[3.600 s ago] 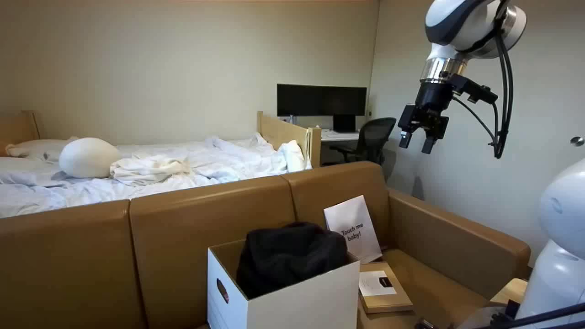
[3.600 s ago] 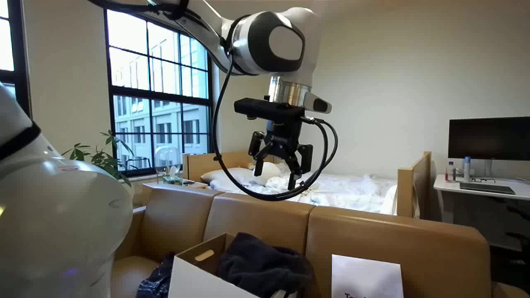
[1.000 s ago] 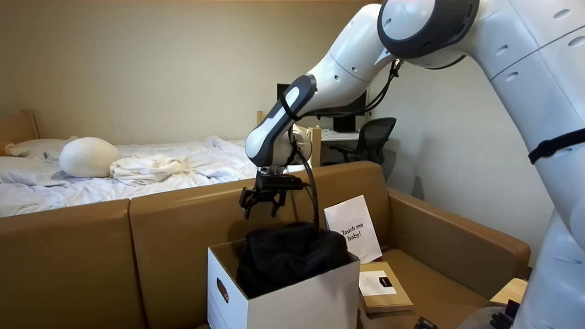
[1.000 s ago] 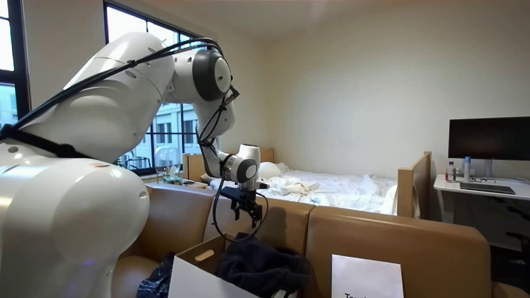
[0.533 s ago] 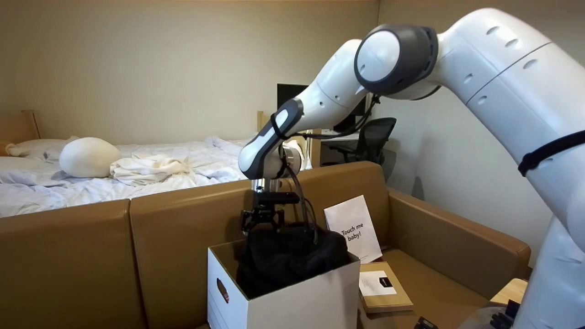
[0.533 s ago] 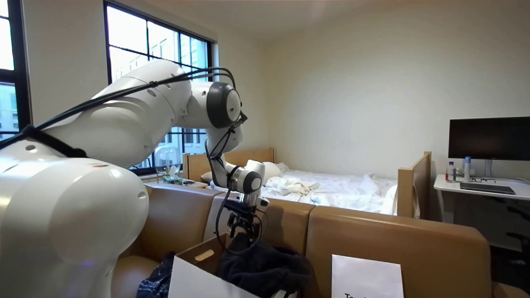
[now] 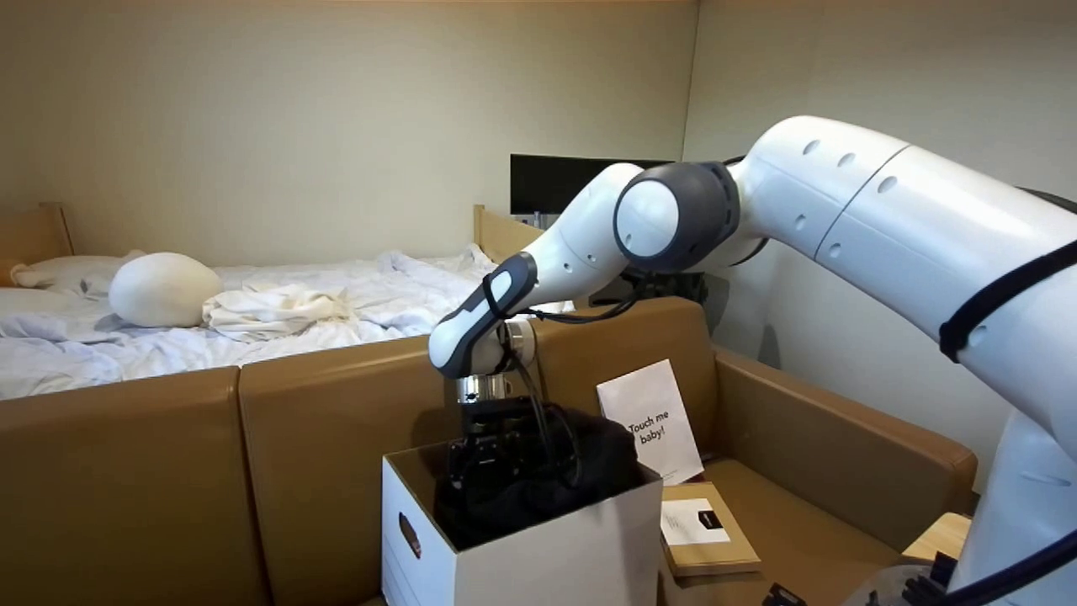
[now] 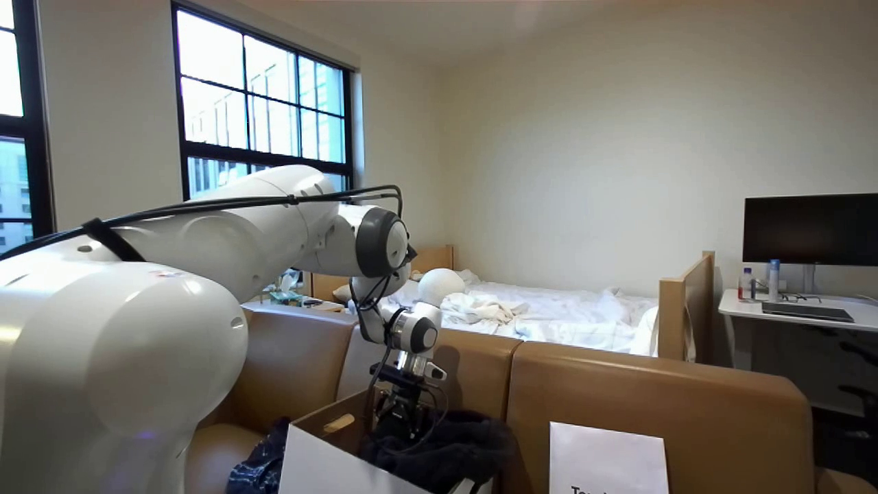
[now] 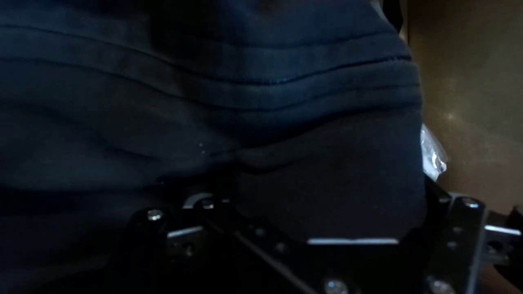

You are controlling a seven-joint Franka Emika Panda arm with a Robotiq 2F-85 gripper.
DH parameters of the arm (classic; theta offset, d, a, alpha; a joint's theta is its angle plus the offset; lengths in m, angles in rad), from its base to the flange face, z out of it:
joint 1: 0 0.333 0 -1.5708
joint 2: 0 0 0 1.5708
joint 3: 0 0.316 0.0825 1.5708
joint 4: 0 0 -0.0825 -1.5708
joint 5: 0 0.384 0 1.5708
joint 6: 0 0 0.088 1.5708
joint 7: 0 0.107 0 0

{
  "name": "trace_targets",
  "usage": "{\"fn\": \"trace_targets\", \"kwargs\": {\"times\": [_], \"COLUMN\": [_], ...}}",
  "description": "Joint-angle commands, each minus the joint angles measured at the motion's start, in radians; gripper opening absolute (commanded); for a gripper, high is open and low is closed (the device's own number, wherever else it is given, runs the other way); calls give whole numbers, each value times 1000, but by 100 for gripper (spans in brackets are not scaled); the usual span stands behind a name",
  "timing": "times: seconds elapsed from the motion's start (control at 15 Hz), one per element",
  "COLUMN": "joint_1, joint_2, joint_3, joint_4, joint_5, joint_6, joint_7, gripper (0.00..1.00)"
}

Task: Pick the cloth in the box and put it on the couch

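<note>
"Two fingers (image 9: pixel 455 239) on your gripper (image 7: pixel 485 478). How far apart are they?"

"Wide apart, from what my wrist view shows, with dark cloth (image 8: pixel 456 449) in between. The tips are hidden, so I can't tell if I have hold of any."

"Where is the cloth?"

"In the white cardboard box (image 7: pixel 559 560), bunched up and poking over the top. In an exterior view my gripper is at the cloth's left side."

"What's around it?"

"On the far side is the back of the brown couch (image 7: pixel 370 396). To the right I see a paper sign (image 7: pixel 649 421) and a flat cardboard package (image 7: pixel 711 539). Far behind is a bed (image 8: pixel 686 309)."
</note>
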Motion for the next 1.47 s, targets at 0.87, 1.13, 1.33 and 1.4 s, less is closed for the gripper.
{"fn": "trace_targets", "kwargs": {"times": [0.87,1.13,1.33,1.4], "joint_1": [-5,15,30,50], "joint_2": [177,181,-58,-100], "joint_3": [54,23,8,-14], "joint_4": [272,281,9,-29], "joint_5": [58,22,3,-19], "joint_6": [89,116,116,104], "joint_7": [4,10,17,49], "gripper": [4,7,7,7]}}
